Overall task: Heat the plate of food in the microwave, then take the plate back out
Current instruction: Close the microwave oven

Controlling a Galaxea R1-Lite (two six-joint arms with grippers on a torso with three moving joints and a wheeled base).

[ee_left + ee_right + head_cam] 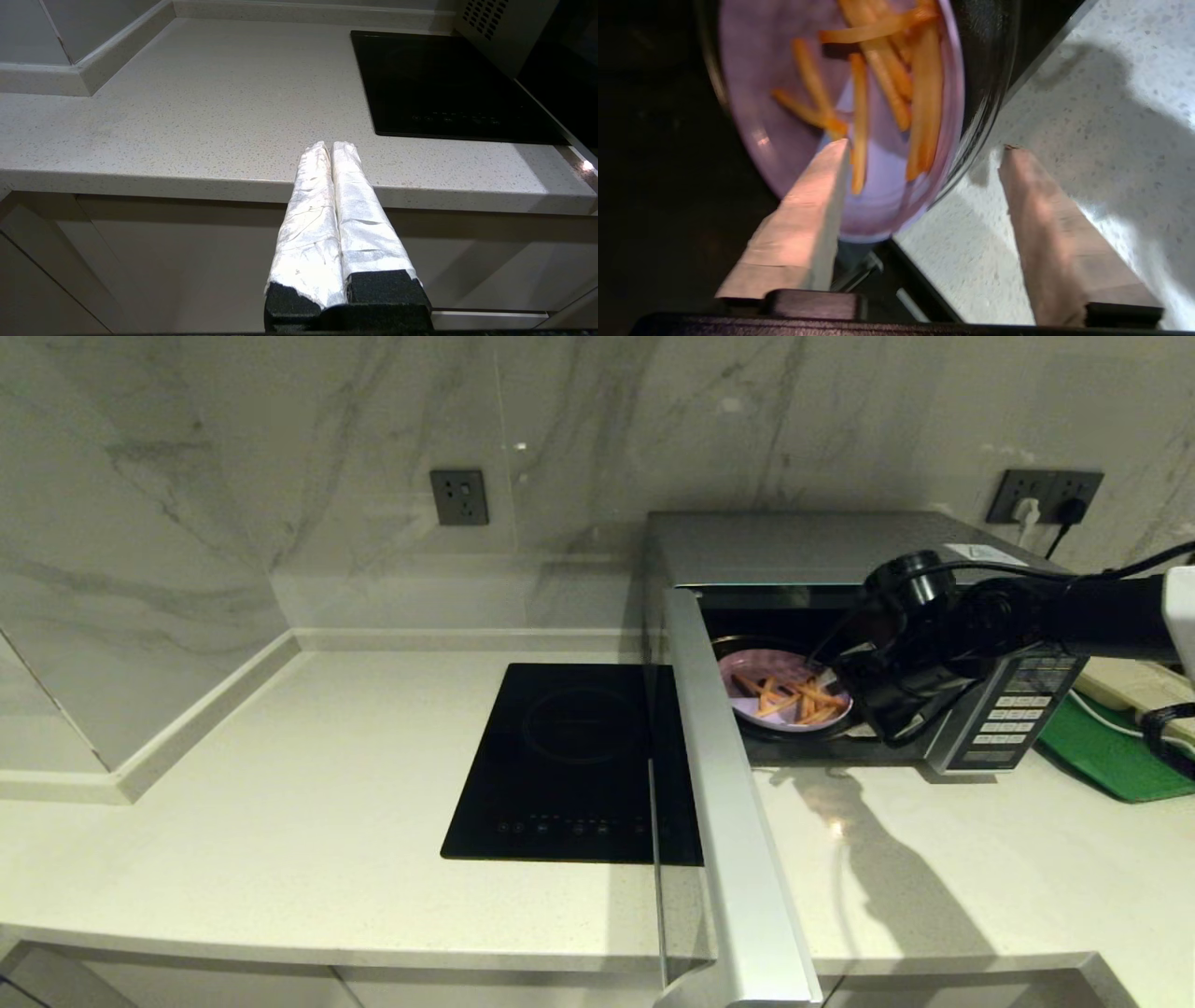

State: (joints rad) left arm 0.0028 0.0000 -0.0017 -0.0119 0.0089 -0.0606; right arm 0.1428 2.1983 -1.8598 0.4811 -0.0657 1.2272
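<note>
dim warm light; arm shadow across the counter (887, 887); plate (878, 116) motion-blurred close up.

The microwave (822, 553) has a brushed silver metal shell, and its open door (738, 821) a satin metal edge. The hob (579, 761) is glossy black glass. The counter (243, 821) is pale speckled stone, smooth; the wall (233, 457) polished marble. The plate (784, 116) looks like glossy purple plastic. Crinkled silvery tape wraps the left gripper (331, 145).

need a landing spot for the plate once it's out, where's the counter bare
Bare counter left of the hob, and a patch before the microwave. Crowded: right claw at the plate, open door, green tray.
</note>
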